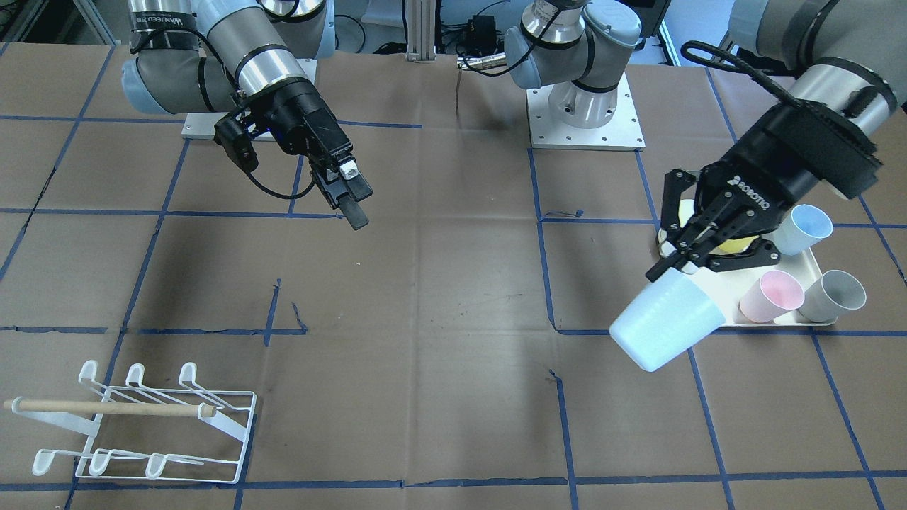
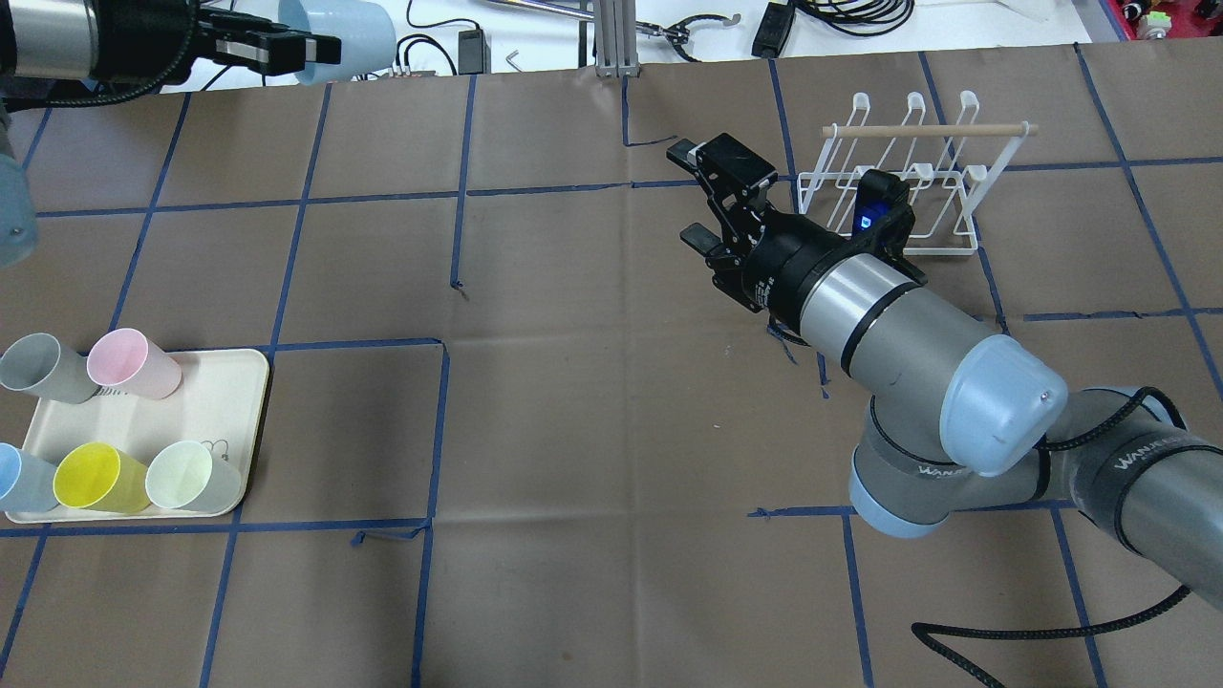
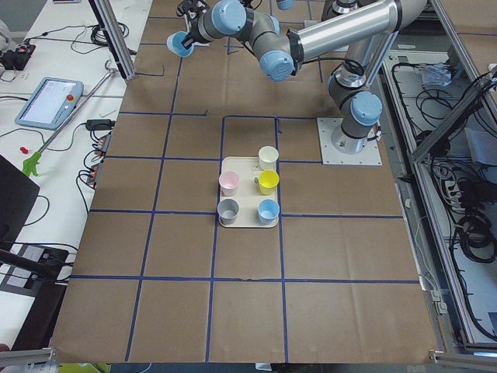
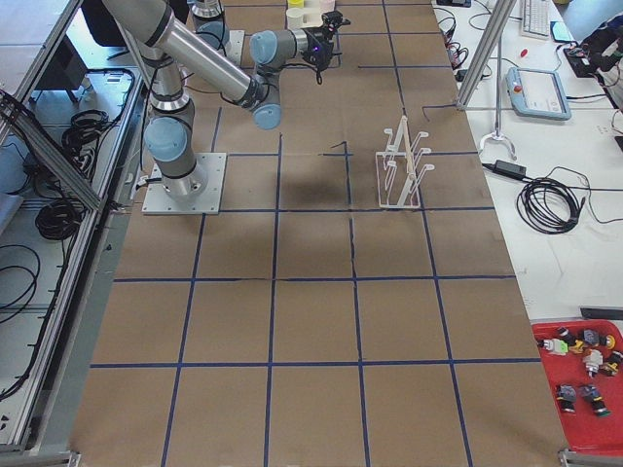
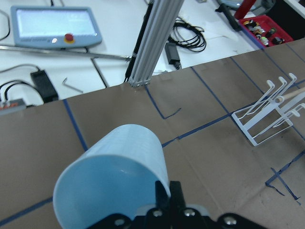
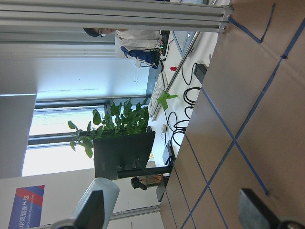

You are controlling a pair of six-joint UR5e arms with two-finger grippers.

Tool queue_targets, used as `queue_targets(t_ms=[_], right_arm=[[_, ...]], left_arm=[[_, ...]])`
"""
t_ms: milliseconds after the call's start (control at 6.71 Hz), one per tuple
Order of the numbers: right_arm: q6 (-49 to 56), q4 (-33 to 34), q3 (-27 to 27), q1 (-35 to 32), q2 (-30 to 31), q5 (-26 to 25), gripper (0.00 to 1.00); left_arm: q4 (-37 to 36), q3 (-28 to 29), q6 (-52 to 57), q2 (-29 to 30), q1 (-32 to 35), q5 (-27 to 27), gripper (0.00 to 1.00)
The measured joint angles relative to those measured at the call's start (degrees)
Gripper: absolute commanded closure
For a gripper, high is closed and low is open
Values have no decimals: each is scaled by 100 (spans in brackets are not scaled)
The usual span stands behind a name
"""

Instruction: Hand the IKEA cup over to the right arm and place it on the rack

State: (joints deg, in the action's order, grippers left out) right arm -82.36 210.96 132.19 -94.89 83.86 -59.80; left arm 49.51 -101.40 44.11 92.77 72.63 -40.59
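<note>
My left gripper (image 1: 682,263) is shut on the rim of a pale blue IKEA cup (image 1: 666,322) and holds it in the air, tilted, above the table beside the tray. The same gripper (image 2: 277,53) and cup (image 2: 344,33) show at the top left of the overhead view, and the cup (image 5: 112,176) takes up the lower left of the left wrist view. My right gripper (image 2: 690,191) is open and empty, raised over the table's middle, just left of the white wire rack (image 2: 898,182). In the right wrist view its fingers (image 6: 97,210) stand wide apart. The rack (image 1: 142,425) is empty and carries a wooden dowel.
A cream tray (image 2: 229,401) near my left side holds grey (image 2: 43,368), pink (image 2: 134,363), blue, yellow (image 2: 96,478) and pale green (image 2: 186,475) cups. The table is brown paper with blue tape lines. An aluminium post (image 2: 611,38) and cables stand at the far edge.
</note>
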Motion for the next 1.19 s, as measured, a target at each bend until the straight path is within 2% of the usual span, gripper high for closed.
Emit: queue_targets(t_ms=[298,596,894,1191], right_arm=[[29,-2,-5,17,12,0,0],[45,-4,-12,36,12,1,0],[-225,76,-15,52,7,-24,0],[-1204,100,-10,51,-8,-57,0]], left_arm=[[-1942,-971,72,89,204,552,100],[-3293,-1661,129,165,318,1160,100],[-4403,-2047,53,487,531,1379,100],[-5686,-2135,-895,789,935,1355,99]])
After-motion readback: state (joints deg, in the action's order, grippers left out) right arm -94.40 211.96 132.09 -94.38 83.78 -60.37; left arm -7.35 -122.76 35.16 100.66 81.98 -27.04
